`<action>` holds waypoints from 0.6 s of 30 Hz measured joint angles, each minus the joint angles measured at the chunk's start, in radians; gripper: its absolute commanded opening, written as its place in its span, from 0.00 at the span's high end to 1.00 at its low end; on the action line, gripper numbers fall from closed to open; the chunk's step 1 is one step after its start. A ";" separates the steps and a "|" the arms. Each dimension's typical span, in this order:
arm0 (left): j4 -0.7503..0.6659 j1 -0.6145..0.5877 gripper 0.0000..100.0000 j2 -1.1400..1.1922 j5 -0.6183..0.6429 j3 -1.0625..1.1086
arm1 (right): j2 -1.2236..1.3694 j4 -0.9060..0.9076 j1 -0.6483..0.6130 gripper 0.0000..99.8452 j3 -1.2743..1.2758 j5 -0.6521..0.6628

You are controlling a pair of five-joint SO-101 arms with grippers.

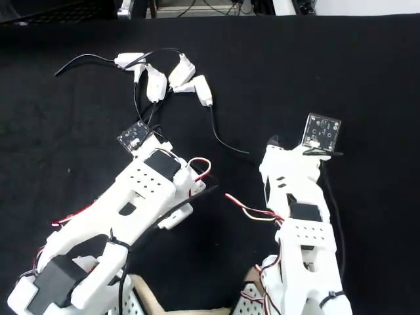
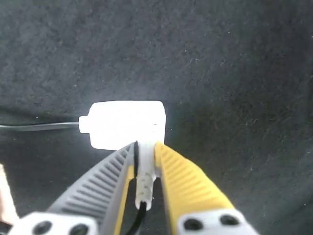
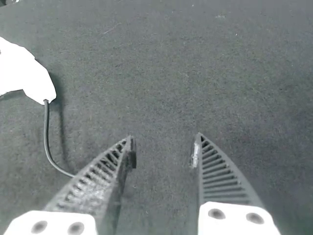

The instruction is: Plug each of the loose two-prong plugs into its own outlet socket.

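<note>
While left pincer (image 2: 145, 148) grips, plug (image 2: 127, 125) clamped between

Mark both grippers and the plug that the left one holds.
left gripper (image 2: 145, 148), left wrist view, between fingertips.
right gripper (image 3: 164, 142), right wrist view, between fingertips.
plug (image 2: 145, 186), left wrist view, ribbed cord end.

Black table (image 1: 341, 59) bears clustered white plugs (image 1: 156, 85).

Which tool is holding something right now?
The left tool, shut on the neck of the white plug; the right tool hangs open over the black cloth.
</note>
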 measured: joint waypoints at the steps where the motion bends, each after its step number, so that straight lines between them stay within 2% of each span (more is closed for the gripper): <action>1: 0.000 0.000 0.97 0.000 0.000 0.003 | 0.000 0.000 0.000 0.80 0.000 0.000; 18: -0.002 -0.011 0.97 0.020 -0.035 0.034 | 0.000 0.000 0.000 0.80 0.000 0.000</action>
